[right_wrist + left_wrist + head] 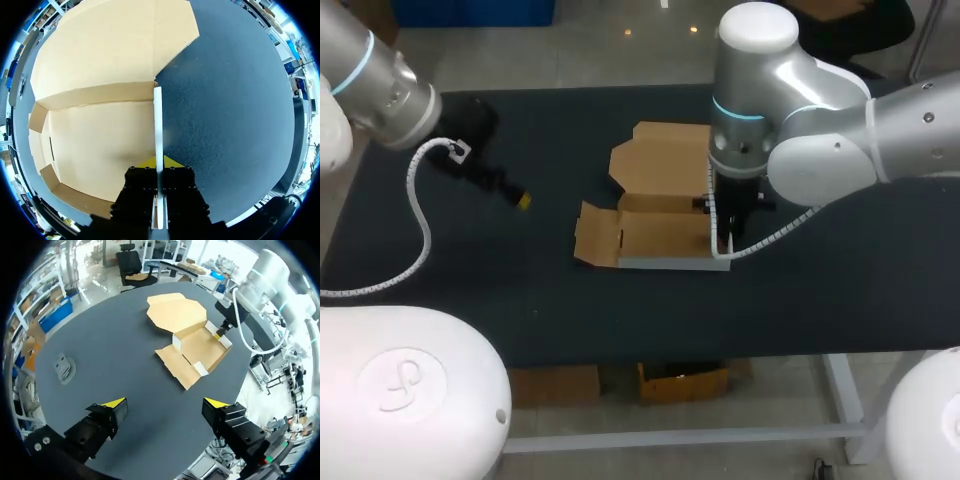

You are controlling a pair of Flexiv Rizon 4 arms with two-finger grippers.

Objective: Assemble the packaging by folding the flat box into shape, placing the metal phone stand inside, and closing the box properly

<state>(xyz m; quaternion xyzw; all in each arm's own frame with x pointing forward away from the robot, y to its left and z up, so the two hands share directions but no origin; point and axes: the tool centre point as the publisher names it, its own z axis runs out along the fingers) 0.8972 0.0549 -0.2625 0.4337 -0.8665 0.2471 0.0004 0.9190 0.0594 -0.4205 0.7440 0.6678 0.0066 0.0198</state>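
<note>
Cardboard box (660,235) half-folded, lid open; right gripper (159,161) seemingly pinching its wall.

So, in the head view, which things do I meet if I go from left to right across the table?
left gripper → cardboard box, lying open → right gripper, at the box's right wall

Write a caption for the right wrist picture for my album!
Right hand pinches the white side wall of the box upright; its lid lies open on the table.
</note>
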